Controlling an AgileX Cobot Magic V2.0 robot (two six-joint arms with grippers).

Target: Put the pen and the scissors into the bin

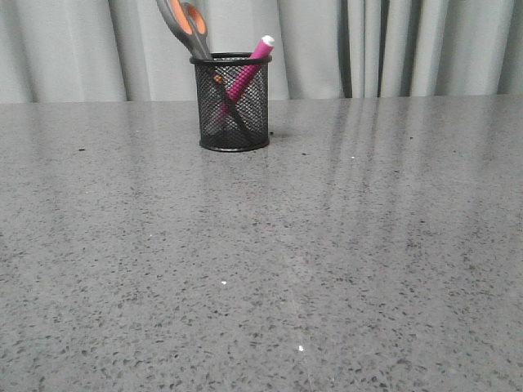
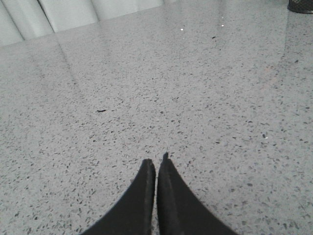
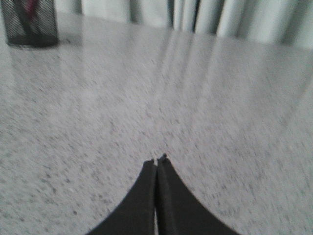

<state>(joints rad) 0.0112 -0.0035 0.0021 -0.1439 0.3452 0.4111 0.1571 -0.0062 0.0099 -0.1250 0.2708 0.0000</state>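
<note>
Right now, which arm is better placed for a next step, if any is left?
Neither is needed: the pen and scissors already stand in the bin. Both fingers are shut and empty, left and right, over bare table.

Tabletop (image 1: 327, 269): grey stone look, dark and white speckles, glossy pale streaks. Bin (image 1: 233, 106): black wire mesh. Pen (image 1: 249, 69): magenta-pink, white end. Scissors (image 1: 186, 24): dark grey handles, orange inner loops. Curtain (image 1: 392, 45): pale grey-white folds. Left hand (image 2: 156, 164) and right hand (image 3: 157, 161): black.
</note>
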